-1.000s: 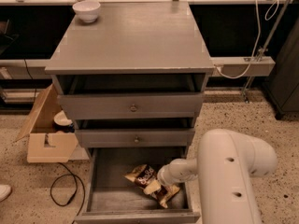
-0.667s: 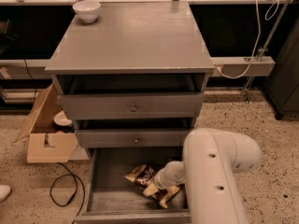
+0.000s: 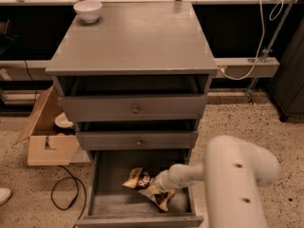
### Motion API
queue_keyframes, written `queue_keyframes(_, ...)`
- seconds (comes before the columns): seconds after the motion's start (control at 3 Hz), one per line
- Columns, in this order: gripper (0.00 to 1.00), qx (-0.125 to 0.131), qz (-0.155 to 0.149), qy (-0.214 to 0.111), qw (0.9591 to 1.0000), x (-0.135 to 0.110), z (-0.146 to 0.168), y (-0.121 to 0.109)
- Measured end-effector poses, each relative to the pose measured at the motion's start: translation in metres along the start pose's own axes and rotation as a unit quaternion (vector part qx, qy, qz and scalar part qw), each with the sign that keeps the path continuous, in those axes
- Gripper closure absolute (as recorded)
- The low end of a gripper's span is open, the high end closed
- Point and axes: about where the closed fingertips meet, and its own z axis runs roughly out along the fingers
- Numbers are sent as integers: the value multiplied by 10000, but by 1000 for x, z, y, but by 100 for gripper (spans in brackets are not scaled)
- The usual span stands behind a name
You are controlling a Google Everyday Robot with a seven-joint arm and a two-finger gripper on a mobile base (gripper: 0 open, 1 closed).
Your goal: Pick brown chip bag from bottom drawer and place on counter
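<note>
The bottom drawer (image 3: 109, 201) is pulled open below two shallower drawers with round knobs. The brown chip bag (image 3: 142, 182) lies crinkled on the drawer floor, right of the middle, dark brown with tan ends and white lettering. My white arm reaches down from the lower right into the drawer. My gripper (image 3: 159, 186) is at the bag's right side, right against it, with its tip hidden behind the arm and the bag. The counter (image 3: 135, 37) is the grey cabinet top above.
A white bowl (image 3: 88, 9) stands at the counter's back left corner. An open cardboard box (image 3: 47, 134) and a black cable (image 3: 66, 196) lie on the speckled floor left of the cabinet. A white cable and rail run at the right.
My arm has barely moved, and its elbow still stands at the lower right. The gripper stays in the drawer at the bag. The bag has hardly moved.
</note>
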Motion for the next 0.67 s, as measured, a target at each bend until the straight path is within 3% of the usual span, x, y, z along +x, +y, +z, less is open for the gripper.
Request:
queue_keyframes(0.33,87,-252,-744,-580,9952,-33,-56,14)
queue_keyframes(0.67,100,-456,-1084,-1299,9845,-68,-120,15)
